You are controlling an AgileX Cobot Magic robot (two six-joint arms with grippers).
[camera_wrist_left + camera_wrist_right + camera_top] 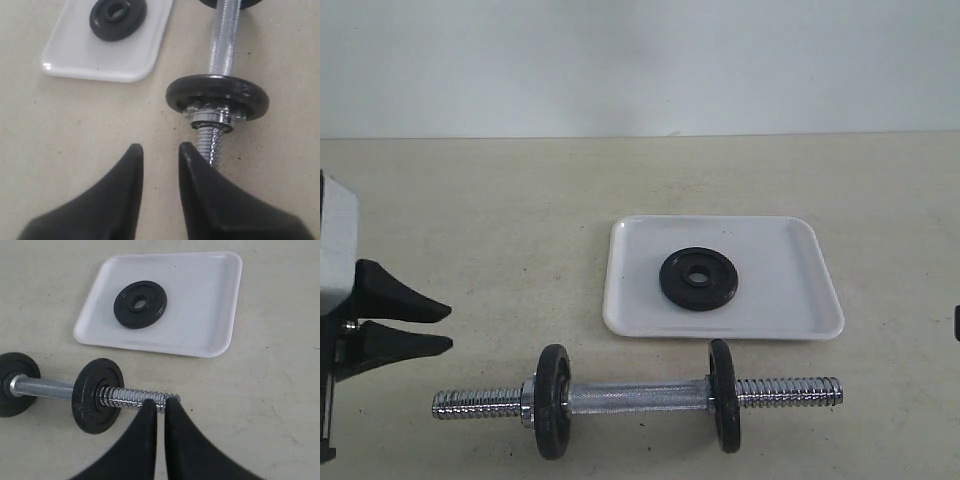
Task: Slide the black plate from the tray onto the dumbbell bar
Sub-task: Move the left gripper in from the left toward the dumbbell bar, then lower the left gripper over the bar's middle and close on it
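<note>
The black plate (pixel 675 281) lies flat in the middle of the white tray (pixel 780 290); both wrist views show this plate (pixel 104 25) (pixel 154 305) on the tray (pixel 100 60) (pixel 200 305) too. In front of the tray, the chrome dumbbell bar (pixel 640 396) rests on the table, with two black discs mounted on it. My left gripper (pixel 435 328) (pixel 160 150) hovers open and empty off the bar's left threaded end (pixel 212 142). My right gripper (pixel 160 404) has its jaws nearly together, holding nothing, well to the right of the bar's right end (pixel 132 397); only a dark sliver (pixel 957 322) of this gripper shows in the exterior view.
The mounted discs (pixel 552 400) (pixel 724 395) stand upright either side of the knurled middle. Bare threaded rod sticks out past each. The beige table runs back to a pale wall behind the tray.
</note>
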